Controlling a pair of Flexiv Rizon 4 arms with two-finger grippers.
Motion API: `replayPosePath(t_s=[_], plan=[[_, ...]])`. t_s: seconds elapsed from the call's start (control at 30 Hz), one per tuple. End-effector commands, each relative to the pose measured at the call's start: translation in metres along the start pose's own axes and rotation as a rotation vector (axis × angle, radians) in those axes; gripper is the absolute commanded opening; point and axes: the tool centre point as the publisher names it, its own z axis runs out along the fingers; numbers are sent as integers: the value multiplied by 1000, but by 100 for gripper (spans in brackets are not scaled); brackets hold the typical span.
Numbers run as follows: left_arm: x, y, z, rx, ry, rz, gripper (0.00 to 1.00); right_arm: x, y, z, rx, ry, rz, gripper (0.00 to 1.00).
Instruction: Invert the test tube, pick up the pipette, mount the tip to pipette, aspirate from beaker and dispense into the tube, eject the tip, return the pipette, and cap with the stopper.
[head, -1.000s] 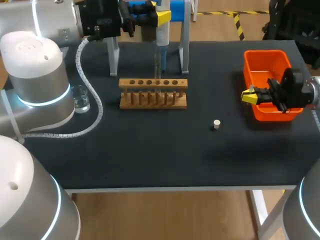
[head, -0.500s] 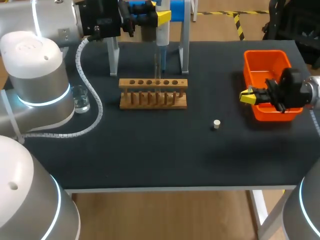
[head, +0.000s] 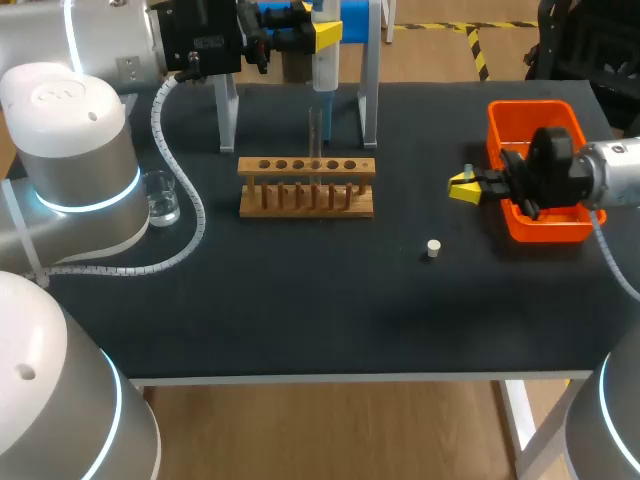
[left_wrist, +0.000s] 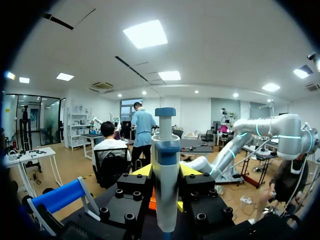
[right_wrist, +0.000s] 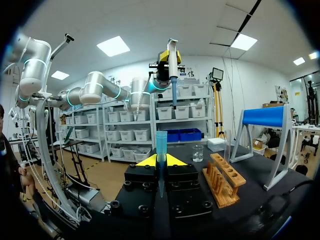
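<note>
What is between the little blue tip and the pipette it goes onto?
Nothing visible. The clear blue plastic tip in the right fingers faces the white-and-blue pipette across open air; the wooden tube rack stands beside that path.

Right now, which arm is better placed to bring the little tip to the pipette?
The right: its pincer grips the blue tip, outside the orange bin. The left pincer holds the pipette high, near the wooden rack.

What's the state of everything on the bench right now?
Pipette: upright, gripped in left claw.
Pipette tip: gripped in right claw, not mounted.
Test tube: upright in rack, uncapped.
Stopper: loose on table.
Beaker: upright on table.
</note>
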Motion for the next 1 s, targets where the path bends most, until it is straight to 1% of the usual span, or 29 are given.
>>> replayPosePath(t_s=[0.03,0.37,0.6,0.9,1.0], plan=[[0,0,-1,1,0,-1,0,-4,2,20,4,8,-8,0],[0,0,-1,1,0,-1,0,-7,13,57,8,38,-43,0],[0,0,-1,1,0,-1,0,-4,20,83,-4,62,-52,0],[0,0,-1,1,0,-1,0,-4,20,108,-4,75,-51,0],[0,0,-1,1,0,-1,0,-8,18,116,0,77,-47,0]])
